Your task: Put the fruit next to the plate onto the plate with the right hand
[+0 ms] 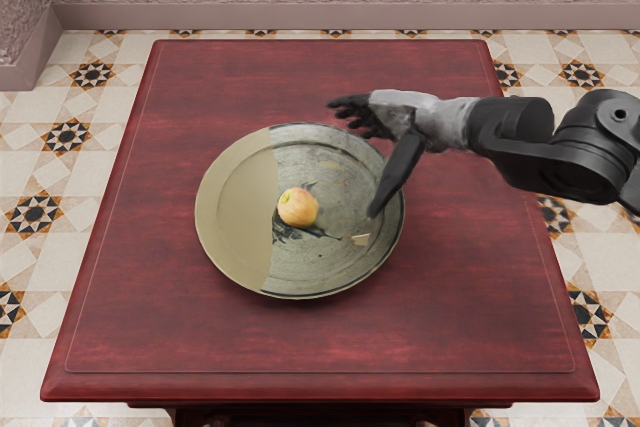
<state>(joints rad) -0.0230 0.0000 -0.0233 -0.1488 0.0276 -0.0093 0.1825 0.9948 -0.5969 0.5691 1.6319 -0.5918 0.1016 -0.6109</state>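
A small yellow-red apple lies near the middle of the shiny round plate on the dark red table. My right hand hovers above the plate's far right rim, up and to the right of the apple. Its fingers are spread and hold nothing, and one dark finger points down toward the plate. The right arm reaches in from the right edge. No left arm shows.
The red wooden table has bare surface around the plate on every side. Patterned floor tiles surround it, and a wall runs along the back.
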